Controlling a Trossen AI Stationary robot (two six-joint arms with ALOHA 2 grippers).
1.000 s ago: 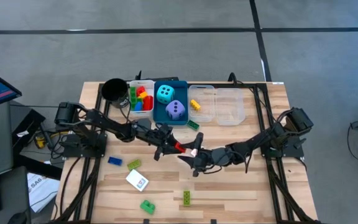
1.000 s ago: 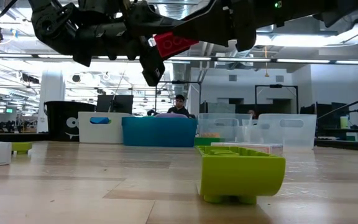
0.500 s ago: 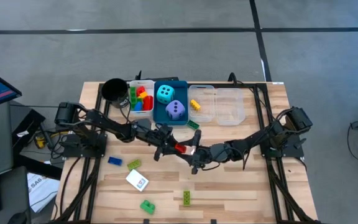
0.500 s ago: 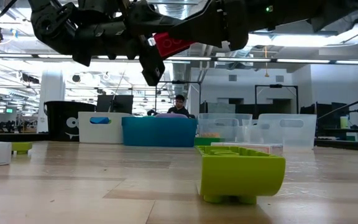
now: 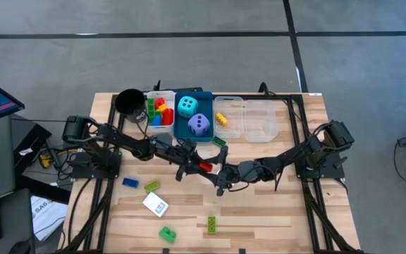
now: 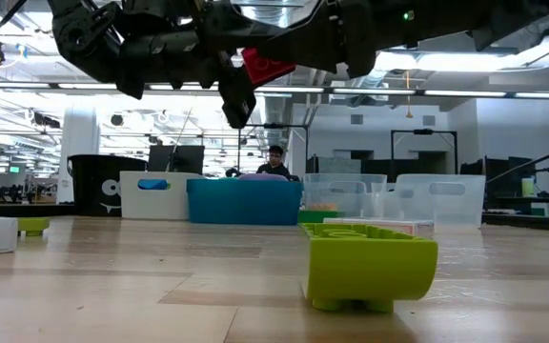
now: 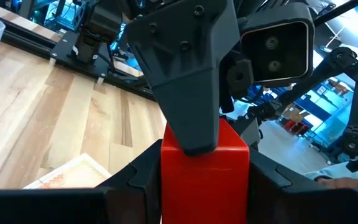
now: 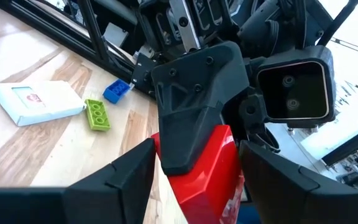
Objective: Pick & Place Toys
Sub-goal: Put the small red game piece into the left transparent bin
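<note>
Above the table's middle my two grippers meet nose to nose. My left gripper (image 5: pixel 198 166) is shut on a red brick (image 5: pixel 204 167). My right gripper (image 5: pixel 216 172) faces it from the right, its fingers standing on either side of the same brick (image 8: pixel 204 165). On the table lie a blue brick (image 5: pixel 130 183), green bricks (image 5: pixel 151 186) (image 5: pixel 167 233) (image 5: pixel 219 142), a yellow-green brick (image 5: pixel 211 224) and a white card (image 5: pixel 156 204). A cyan die (image 5: pixel 187 106) and a purple die (image 5: pixel 199 125) sit in the blue tray (image 5: pixel 206 95). My left gripper pinches the red brick by two opposite sides (image 7: pixel 166 180) between its two fingers. The fingers come level from the table's left. The brick is lifted clear, high above the table (image 6: pixel 267 65). My right gripper has a finger (image 7: pixel 191 74) over the brick's end; whether it touches the brick I cannot tell.
At the far edge stand a black cup (image 5: pixel 129 102), a white tray (image 5: pixel 162 94) with several bricks, the blue tray, and two clear trays (image 5: pixel 231 134) (image 5: pixel 261 121), one with a yellow brick (image 5: pixel 221 118). A lime brick (image 6: pixel 370 262) lies near the low camera.
My right gripper has edged toward the table's left, closer to my left gripper, and now covers more of the red brick. The brick stays held up in the same place.
</note>
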